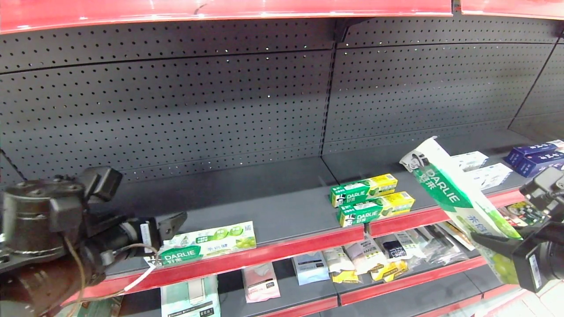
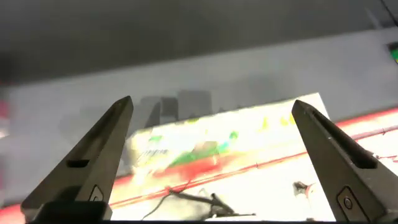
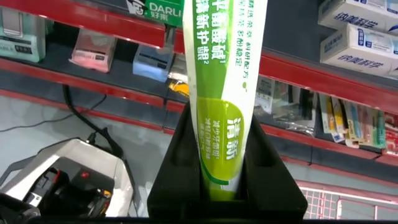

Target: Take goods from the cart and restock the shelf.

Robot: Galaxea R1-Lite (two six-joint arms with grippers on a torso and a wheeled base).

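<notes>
1. The right fingers are clamped on the lower end of a tilted toothpaste box at the front edge of the shelf.
2. The left fingers are spread wide and hold nothing, just over a flat toothpaste box on the same shelf.

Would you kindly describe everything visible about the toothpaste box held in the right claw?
The toothpaste box is a long, slim carton, apparently glossy cardboard, white at its upper end with a green band and green printing lower down. The right claw clamps its lower end; it tilts upward toward the robot's left, in the air before the shelf.
</notes>
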